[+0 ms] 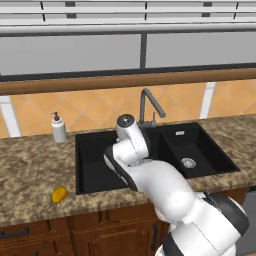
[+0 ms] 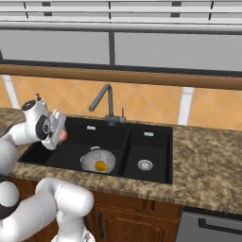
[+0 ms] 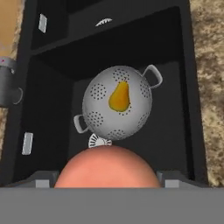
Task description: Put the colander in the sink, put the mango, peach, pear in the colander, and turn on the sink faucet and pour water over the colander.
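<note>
Yellow fruit (image 1: 59,194) on granite counter (image 1: 30,165)

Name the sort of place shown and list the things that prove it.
A rendered home kitchen: a black double-basin sink with a tall faucet set in a speckled stone counter, a tiled backsplash, and a colander.

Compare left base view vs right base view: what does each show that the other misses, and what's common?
Left base view: a white soap pump bottle on the counter left of the sink, and a yellow fruit near the counter's front edge.
Right base view: the colander in the large basin with an orange-yellow fruit inside, and the gripper holding the peach over the sink's left end.
Both: the black double-basin sink, the faucet, the small basin's silver drain, the white arm.
</note>
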Tool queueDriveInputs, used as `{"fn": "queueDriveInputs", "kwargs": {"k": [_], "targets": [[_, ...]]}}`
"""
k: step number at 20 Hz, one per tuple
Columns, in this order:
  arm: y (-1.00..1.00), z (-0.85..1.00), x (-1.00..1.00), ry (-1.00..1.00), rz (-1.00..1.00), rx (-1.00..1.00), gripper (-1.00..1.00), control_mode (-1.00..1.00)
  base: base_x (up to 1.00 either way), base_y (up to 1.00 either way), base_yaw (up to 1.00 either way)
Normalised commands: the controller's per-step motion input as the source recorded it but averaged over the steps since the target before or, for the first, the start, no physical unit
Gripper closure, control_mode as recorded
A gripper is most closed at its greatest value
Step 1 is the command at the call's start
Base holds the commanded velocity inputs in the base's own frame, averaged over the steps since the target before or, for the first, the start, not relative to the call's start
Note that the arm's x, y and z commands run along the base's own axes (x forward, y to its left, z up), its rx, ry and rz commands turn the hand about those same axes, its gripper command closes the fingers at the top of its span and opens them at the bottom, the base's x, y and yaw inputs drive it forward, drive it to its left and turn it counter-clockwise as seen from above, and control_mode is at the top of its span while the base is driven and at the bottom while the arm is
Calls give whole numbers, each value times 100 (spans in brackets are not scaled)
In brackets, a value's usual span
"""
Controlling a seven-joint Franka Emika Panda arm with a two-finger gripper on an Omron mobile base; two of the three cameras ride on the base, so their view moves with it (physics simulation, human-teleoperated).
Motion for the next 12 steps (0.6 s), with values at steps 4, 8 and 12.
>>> {"fn": "queueDriveInputs", "kwargs": {"k": [4, 8, 12], "targets": [[-31, -18, 46, 0, -50, 28, 100, -100, 0, 0, 0], [-39, -20, 14, -4, -48, 38, 100, -100, 0, 0, 0], [-8, -40, 0, -19, -43, 25, 100, -100, 0, 0, 0]]}}
